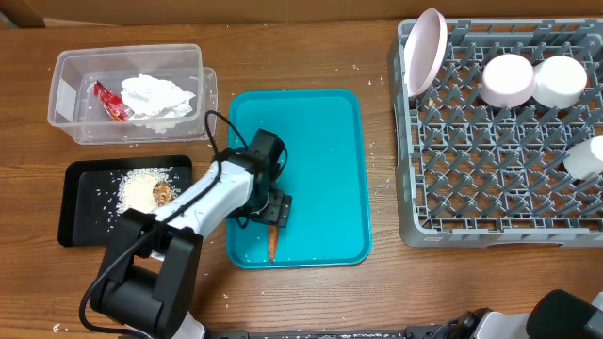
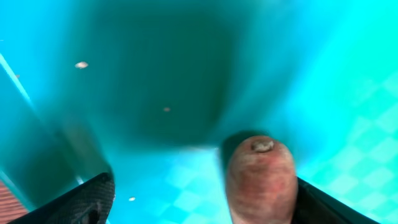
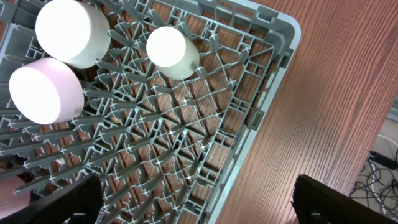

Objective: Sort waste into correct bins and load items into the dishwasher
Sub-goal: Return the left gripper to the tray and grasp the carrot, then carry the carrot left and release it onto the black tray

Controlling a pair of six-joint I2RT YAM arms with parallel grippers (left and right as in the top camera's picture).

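Left gripper (image 2: 202, 196) low over the teal tray (image 1: 325, 169), jaws spread, nothing pinched. The carrot (image 2: 260, 180) lies on the tray between the fingers, closer to the right-hand one; cannot tell whether it touches. Step in hand, by my reading: the pick of the carrot, not yet closed on. Outward: black tray (image 1: 80, 202) holds rice (image 1: 141, 184) and the brown lump (image 1: 164, 194); clear tub (image 1: 71, 66) holds napkins (image 1: 155, 94) and the red wrapper (image 1: 110, 101). A few white specks on the teal tray and the table, possibly stray rice. Right gripper (image 3: 193, 199) spread wide and empty above the rack (image 1: 499, 188), where a plate (image 1: 426, 49) stands on edge and three upturned white dishes (image 1: 509, 80) sit among the pegs. No dishes seen outside the rack. Judgement: nearly finished, with the carrot the one piece of waste left to bin.
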